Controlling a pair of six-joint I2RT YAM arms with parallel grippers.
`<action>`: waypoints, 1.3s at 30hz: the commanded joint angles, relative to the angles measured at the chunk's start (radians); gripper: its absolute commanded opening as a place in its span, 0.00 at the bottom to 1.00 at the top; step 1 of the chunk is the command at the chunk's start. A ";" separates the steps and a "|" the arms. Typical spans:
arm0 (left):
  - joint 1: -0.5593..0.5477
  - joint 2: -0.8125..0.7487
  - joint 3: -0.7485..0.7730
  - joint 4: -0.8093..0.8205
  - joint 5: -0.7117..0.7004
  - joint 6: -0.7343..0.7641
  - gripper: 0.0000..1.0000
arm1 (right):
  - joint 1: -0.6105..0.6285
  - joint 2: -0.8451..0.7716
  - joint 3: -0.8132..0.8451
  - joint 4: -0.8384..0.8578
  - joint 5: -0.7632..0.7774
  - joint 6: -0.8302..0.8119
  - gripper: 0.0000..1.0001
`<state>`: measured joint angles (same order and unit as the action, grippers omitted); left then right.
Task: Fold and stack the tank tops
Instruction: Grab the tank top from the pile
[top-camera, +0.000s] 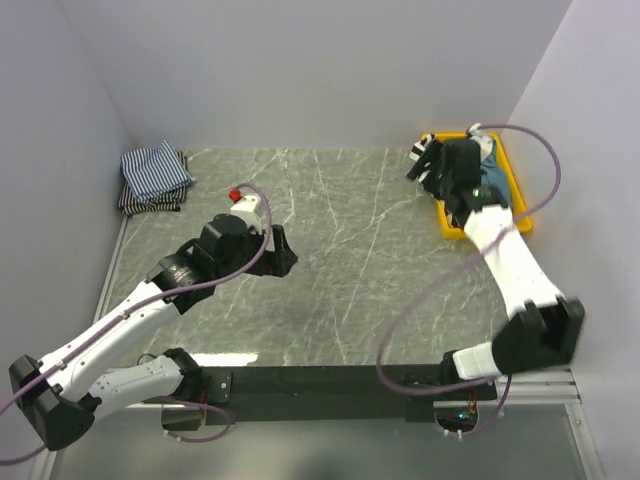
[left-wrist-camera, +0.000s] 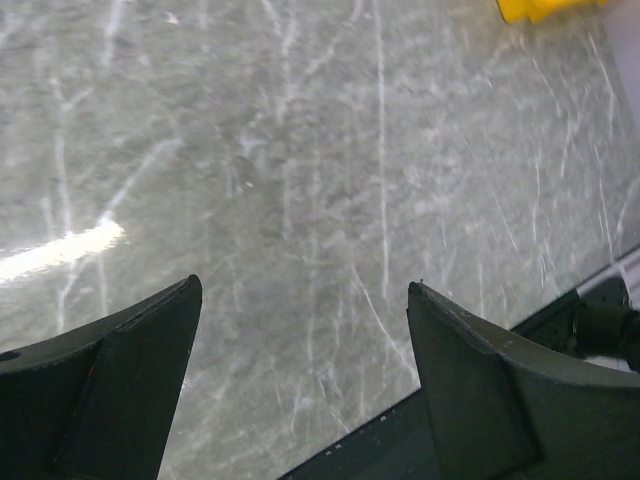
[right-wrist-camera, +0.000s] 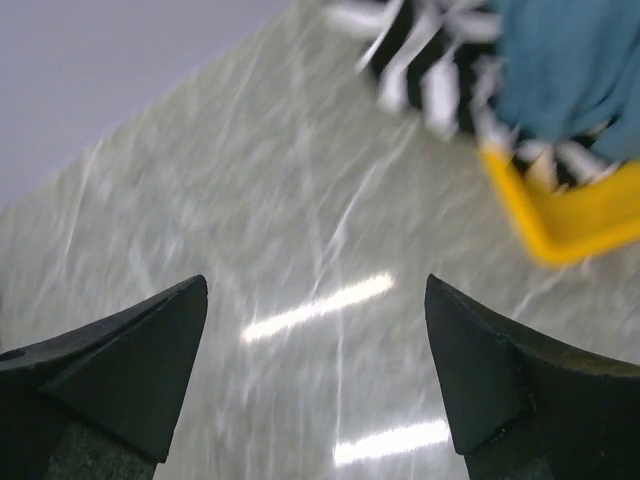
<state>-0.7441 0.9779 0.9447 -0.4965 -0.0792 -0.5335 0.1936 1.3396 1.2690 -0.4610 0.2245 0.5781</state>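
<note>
There are 2 arms, the left arm (top-camera: 120, 325) and the right arm (top-camera: 510, 255). They carry 2 grippers, the left gripper (left-wrist-camera: 300, 290) and the right gripper (right-wrist-camera: 315, 285), each with 2 dark fingers (left-wrist-camera: 120, 380). 2 purple cables (top-camera: 556, 172) loop, 1 per arm. 1 table (top-camera: 350, 250) bears 1 yellow tray (right-wrist-camera: 570, 225). The tray holds 2 tops: 1 teal top (right-wrist-camera: 570, 60) and 1 black-and-white top (right-wrist-camera: 430, 60). At the far left lies 1 pile (top-camera: 155, 175) of folded striped tops. 2 layers show there, and whether more lie within cannot be told.
</note>
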 joint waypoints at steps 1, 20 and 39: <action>0.090 -0.027 0.011 0.027 0.087 0.035 0.89 | -0.161 0.206 0.189 0.004 -0.019 -0.012 0.95; 0.229 -0.018 -0.040 0.072 0.182 0.038 0.90 | -0.402 0.843 0.595 -0.059 0.101 0.039 0.81; 0.244 -0.036 -0.067 0.082 0.188 0.036 0.90 | -0.404 0.934 0.607 -0.058 0.000 0.019 0.57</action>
<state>-0.5072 0.9638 0.8806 -0.4534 0.0906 -0.5091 -0.2138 2.2616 1.8587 -0.5232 0.2443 0.6041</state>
